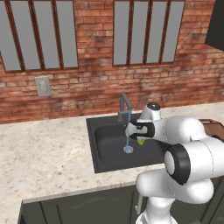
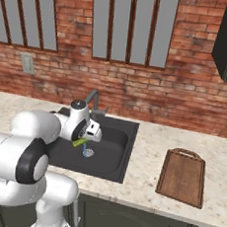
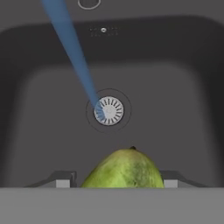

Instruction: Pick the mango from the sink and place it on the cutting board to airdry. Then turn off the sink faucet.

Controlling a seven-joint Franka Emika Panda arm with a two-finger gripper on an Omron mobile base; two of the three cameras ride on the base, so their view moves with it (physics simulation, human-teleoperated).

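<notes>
At the bottom centre of the hand view the gripper [image 3: 119, 178] held the mango [image 3: 124, 169] above the sink [image 3: 39, 131], probably light, firm and wet-slippery, best gripped across its middle.

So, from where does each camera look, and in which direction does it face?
Left base view: behind the arm's left, facing the sink and brick wall; white arm lower right.
Right base view: behind its right, same sink, cutting board right; arm lower left.
Hand view: on the hand, looking into the basin; finger tips flank the mango.
All share the mango, drain and water stream.
</notes>
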